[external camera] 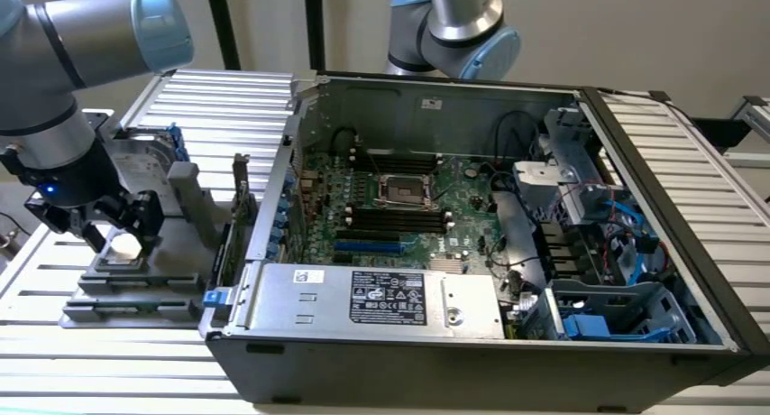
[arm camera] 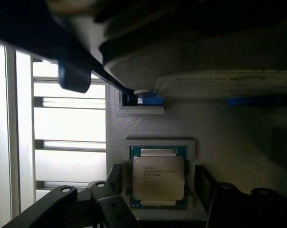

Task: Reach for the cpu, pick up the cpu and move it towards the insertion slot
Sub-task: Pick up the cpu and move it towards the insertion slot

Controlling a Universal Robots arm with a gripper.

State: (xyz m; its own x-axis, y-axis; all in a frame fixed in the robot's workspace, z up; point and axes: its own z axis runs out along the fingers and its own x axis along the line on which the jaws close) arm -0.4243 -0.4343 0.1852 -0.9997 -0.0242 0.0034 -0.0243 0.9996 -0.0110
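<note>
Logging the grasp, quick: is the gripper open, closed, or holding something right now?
Gripper: open, with fingers on either side of the cpu, not clamped on it.

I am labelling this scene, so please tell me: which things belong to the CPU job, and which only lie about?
Job: cpu, between the open fingers; gripper; insertion slot.
Lying about: black memory slots; blue card slot; labelled power supply.

At the frame's left the pincer hangs with fingers spread either side of the cpu on its grey holder; the insertion slot sits mid-frame inside the open computer case.
</note>
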